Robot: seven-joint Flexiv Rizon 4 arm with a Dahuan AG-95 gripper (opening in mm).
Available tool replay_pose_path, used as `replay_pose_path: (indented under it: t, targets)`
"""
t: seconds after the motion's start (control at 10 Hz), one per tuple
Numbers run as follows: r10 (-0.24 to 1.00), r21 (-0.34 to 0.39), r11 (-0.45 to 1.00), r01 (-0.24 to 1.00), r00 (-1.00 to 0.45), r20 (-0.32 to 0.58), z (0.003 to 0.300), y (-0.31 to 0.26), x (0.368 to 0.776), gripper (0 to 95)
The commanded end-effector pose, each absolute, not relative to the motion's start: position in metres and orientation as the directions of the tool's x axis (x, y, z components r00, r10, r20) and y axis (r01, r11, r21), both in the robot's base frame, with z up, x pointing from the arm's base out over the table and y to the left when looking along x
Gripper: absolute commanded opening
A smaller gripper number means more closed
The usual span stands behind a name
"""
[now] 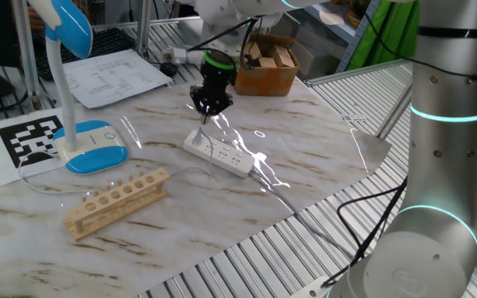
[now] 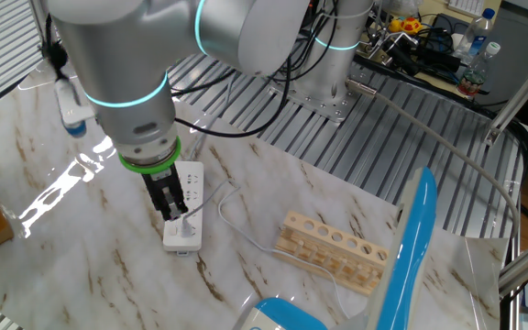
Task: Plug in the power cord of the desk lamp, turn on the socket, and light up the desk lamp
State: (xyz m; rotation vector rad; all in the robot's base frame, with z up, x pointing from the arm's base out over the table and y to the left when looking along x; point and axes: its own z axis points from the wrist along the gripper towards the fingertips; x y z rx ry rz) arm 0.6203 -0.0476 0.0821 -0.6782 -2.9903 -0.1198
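The desk lamp stands at the left with its blue-topped base (image 1: 96, 149) on the marble table; its blue-and-white head (image 2: 411, 246) fills the near right of the other fixed view. The socket (image 1: 222, 156) (image 2: 193, 179), a long white strip, lies mid-table. The thin power cord (image 2: 250, 243) runs from the lamp side to a small plug (image 2: 184, 225) sitting at the strip's end. My gripper (image 1: 209, 112) (image 2: 174, 209) points straight down over that end of the strip, just above the plug. It is shut, and I see nothing between its fingers.
A wooden rack with round holes (image 1: 118, 201) (image 2: 333, 249) lies near the front edge. Beside the lamp are a printed marker sheet (image 1: 31, 136) and papers (image 1: 118, 74). A cardboard box (image 1: 267, 66) sits at the back. Thick black robot cables hang off the right side.
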Motion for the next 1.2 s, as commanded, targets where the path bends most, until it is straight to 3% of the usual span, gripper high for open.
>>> replay_pose_path:
  t: [0.1,0.7,1.2]
  targets:
    - [0.024,0.068,0.997,0.029,-0.997,0.069,0.072,-0.046,0.623,0.0]
    - [-0.158,0.073,0.985,-0.154,-0.985,0.062,0.061,-0.058,0.63,0.0]
    - [-0.181,0.077,0.981,-0.176,-0.982,0.059,0.056,-0.063,0.631,0.0]
